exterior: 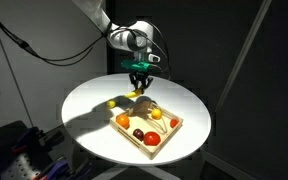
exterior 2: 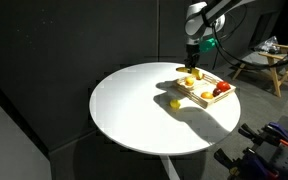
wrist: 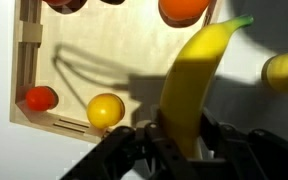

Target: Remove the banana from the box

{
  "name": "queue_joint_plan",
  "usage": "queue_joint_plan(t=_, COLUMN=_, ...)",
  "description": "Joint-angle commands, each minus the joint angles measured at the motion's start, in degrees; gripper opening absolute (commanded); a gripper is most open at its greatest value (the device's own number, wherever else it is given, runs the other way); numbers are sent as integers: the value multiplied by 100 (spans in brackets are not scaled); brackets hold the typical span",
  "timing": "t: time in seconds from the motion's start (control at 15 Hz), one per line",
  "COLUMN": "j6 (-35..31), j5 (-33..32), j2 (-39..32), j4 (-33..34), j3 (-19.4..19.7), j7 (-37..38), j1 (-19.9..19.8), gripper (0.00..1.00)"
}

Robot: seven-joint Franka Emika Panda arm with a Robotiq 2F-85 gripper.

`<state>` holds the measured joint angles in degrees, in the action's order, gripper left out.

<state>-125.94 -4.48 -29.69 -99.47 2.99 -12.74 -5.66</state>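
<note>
gripper (wrist: 182, 142) with jaws closed part-way on one end of the banana (wrist: 196, 80), which juts out beyond the fingertips. in an exterior view the banana (exterior: 137, 92) hangs clear of the white table (exterior: 84, 110), beside the far corner of the box (exterior: 130, 134); whether over it or just outside cannot be told.

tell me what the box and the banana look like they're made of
The box looks like pale, unfinished wood: a light matte surface with separate slats showing along the low wall. The banana looks like smooth plastic, probably a toy: even yellow, a soft sheen, a green tip and no blemishes. Rubber or foam can't be ruled out.
</note>
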Motion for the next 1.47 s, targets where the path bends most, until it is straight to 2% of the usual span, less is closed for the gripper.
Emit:
queue_joint_plan(t=0.0, j6=64, j5=-189, j2=287, j4=-295, j3=-66, j7=-78, j1=95, gripper=16)
queue_joint_plan(t=0.8, j6=-201, j5=-86, j2=576, j4=-827, j3=-196, j7=247, j1=299, gripper=16)
queue_joint_plan(t=0.93, j6=-243, j5=-54, j2=588, j4=-865, j3=-205, j7=314, j1=301, gripper=16)
queue_joint_plan(t=1.0, j6=-126, j5=-76, j2=369, j4=-634, j3=-214, j7=175, j1=269, gripper=16)
queue_joint_plan(t=1.07, j6=-131, j5=-75, j2=370, j4=-647, j3=-215, j7=183, j1=270, gripper=41)
queue_joint_plan(t=1.4, j6=-131, j5=-75, j2=339, j4=-649, j3=-215, j7=183, j1=269, gripper=41)
